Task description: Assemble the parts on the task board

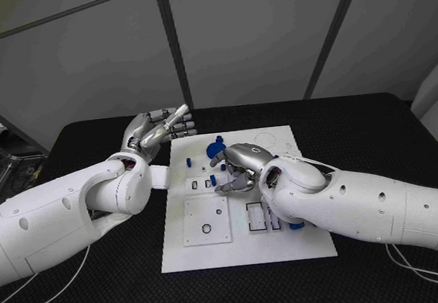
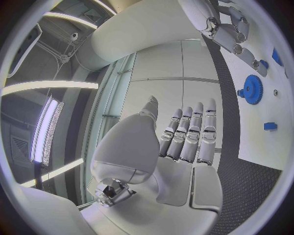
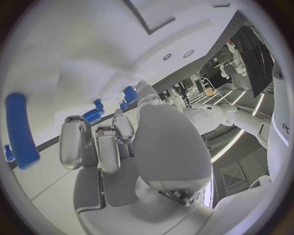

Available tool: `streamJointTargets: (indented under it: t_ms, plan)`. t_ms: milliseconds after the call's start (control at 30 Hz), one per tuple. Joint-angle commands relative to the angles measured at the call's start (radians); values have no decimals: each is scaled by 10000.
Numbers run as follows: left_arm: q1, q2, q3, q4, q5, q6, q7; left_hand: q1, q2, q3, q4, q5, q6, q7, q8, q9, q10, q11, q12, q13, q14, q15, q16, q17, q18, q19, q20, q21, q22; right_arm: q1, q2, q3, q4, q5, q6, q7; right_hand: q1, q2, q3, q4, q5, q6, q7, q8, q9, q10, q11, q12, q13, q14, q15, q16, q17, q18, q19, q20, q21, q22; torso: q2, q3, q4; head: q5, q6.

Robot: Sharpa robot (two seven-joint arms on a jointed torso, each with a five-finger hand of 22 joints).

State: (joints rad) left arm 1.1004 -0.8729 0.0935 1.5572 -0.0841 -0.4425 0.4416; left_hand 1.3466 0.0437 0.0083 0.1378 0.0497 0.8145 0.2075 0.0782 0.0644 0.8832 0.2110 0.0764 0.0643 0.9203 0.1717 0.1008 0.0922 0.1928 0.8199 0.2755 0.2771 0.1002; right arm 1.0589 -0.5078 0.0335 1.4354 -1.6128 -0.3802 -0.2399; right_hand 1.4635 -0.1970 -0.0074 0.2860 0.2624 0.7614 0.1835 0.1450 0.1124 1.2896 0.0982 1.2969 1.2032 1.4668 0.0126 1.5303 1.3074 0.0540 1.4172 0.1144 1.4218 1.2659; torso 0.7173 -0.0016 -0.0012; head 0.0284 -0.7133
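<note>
The task board (image 1: 248, 253) lay in the middle of the table (image 1: 384, 128). The left hand (image 1: 158, 131) hung above the table just beyond the board's far left corner, apart from it. The right hand (image 1: 238, 165) was over the middle of the board, its fingers well above the parts. A gear (image 1: 214, 150) stood on the board just behind that hand. An inset plate (image 1: 206, 221) lay on the board's near left part, with a ring (image 1: 205, 230) on it.
</note>
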Motion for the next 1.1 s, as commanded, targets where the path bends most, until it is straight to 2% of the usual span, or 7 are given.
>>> streamJointTargets:
  t_ms: [33,433,667,833,900,967,1100]
  plan:
    - [19,-5,8,-8,-23,124,27,3,54,-27,-53,-17,-94,457,-54,-7,2,20,-69,-8,24,25,-38,4,-133,-80,9,-62,-12,10,-41,6,105,-36,-662,165,97,22,9,53,38,-89,17,72,-8,-14,-14,23,27,832,43,-13,1796,85,29,61,-4,22,4,-7,-2,-6,15]
    - [19,-24,8,-104,-22,225,-35,3,55,-31,-58,-17,-55,462,-62,-6,-13,25,-79,-10,23,29,-46,4,-133,-84,11,-66,-16,16,-471,47,813,864,-823,965,47,189,24,58,22,38,-2,386,37,77,-30,113,70,836,34,-15,1790,80,52,57,17,55,-4,-5,-11,2,67]
    - [26,-111,8,-430,-84,545,-252,3,105,-96,-106,-3,589,360,29,56,458,-147,113,57,1067,-259,486,271,-82,674,-182,352,141,55,-946,695,1109,2737,-636,2552,100,527,112,-49,-20,402,-72,795,101,34,-85,123,27,751,-7,-182,1481,146,-120,31,-155,-256,-43,-27,-4,-24,145]
    - [36,-201,8,-715,-1378,1464,-1499,207,388,15,-172,-16,1507,-26,490,210,1953,-651,799,376,2609,-803,1475,813,-58,1822,-692,1075,471,168,-1390,1202,1267,4829,-1153,3774,328,896,233,-336,307,1053,-273,1380,193,-716,-263,-625,-910,292,-180,-1118,8,499,-1089,-123,-1267,-2078,-134,-32,-32,1,157]
    - [44,-228,9,-786,-2317,1899,-2200,285,294,-44,-210,-17,1841,-241,656,267,2625,-955,1140,557,3462,-1102,2291,1296,-71,2479,-1004,1587,735,293,-1572,1417,1177,5699,-1169,4171,529,1081,274,-511,220,1258,-345,1545,189,-1037,-328,-1121,-1460,81,-266,-1657,-690,639,-1472,-198,-1838,-2896,-182,-25,-42,54,178]
    - [65,-233,10,-843,-2938,2138,-2768,139,103,-251,-109,-60,2032,-398,752,308,3097,-1099,1456,751,3853,-1303,3034,1802,-99,2900,-1209,2022,983,456,-1657,1583,841,6292,-1134,4326,819,1376,545,-649,106,1328,-322,1530,134,-1323,-366,-1596,-1915,-89,-292,-2122,-1239,748,-1767,-249,-2305,-3532,-223,-27,-44,-1,185]
    - [173,-217,11,-943,-3895,2514,-3720,-194,-130,-667,126,22,2431,-664,1059,463,3836,-1476,2441,1445,4143,-1611,5029,3220,-129,3489,-1572,3064,1644,705,-1877,1726,353,7193,-1021,4397,776,1319,592,-716,114,1347,-329,1447,22,-1457,-376,-2022,-2363,-127,-289,-2470,-1549,807,-1907,-246,-2731,-4035,-331,-45,-52,2,191]
